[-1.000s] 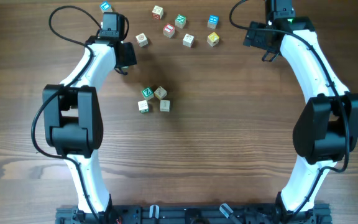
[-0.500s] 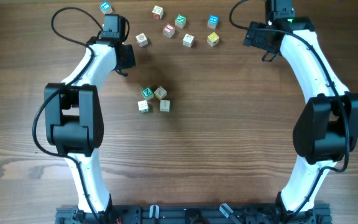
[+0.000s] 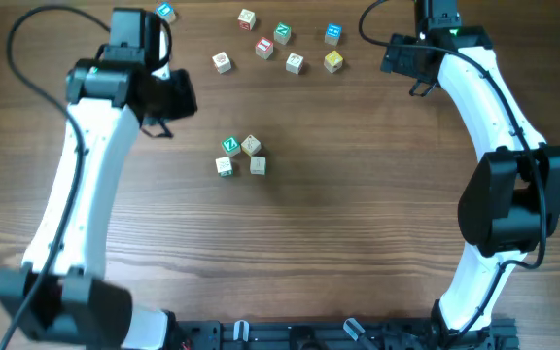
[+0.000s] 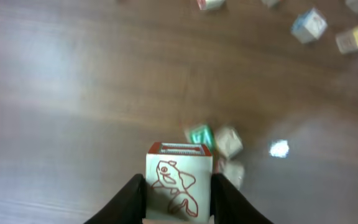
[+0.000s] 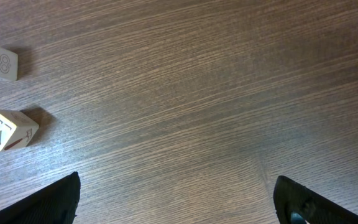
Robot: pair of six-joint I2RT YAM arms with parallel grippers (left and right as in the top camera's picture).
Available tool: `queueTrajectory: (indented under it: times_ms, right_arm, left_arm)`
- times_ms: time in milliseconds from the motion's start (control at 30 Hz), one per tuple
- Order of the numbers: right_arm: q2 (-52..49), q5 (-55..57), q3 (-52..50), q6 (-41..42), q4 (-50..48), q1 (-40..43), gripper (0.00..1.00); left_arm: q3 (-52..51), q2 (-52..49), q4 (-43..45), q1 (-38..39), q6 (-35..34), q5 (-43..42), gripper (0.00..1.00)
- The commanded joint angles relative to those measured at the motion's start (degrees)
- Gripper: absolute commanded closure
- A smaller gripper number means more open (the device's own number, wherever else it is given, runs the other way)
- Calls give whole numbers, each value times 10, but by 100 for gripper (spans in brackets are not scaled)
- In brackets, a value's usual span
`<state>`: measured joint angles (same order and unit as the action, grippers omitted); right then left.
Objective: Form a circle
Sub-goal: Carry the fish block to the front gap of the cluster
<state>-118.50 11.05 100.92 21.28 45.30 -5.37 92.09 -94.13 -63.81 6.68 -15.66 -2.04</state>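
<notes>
I'm pinching a red-fish cube (image 4: 179,180) in my left gripper (image 4: 179,194), near the 4-cube cluster (image 3: 240,156); my right gripper (image 5: 179,205) is gaping wide, empty.

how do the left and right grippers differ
The left gripper is shut on a cream cube with a red fish drawing; the right gripper is open and holds nothing. The left gripper's fingers press the cube's sides; the right gripper's stand wide apart. The left gripper faces the cluster of cubes; the right gripper faces mostly table. Both hang above the table.
</notes>
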Motion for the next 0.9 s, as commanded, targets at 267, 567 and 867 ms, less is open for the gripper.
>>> queueTrajectory:
  times_ms: [267,567,867]
  right_arm:
    - [6,12,9,-3,-1,-1,0]
    - [6,12,9,-3,-1,-1,0]
    - [6,12,9,-3,-1,-1,0]
  left_arm:
    - [-143,50,-93,172,-99,32,69]
    - [-360,50,118,268,-165,80,71]
    - [-413,50,214,268,-165,137,70]
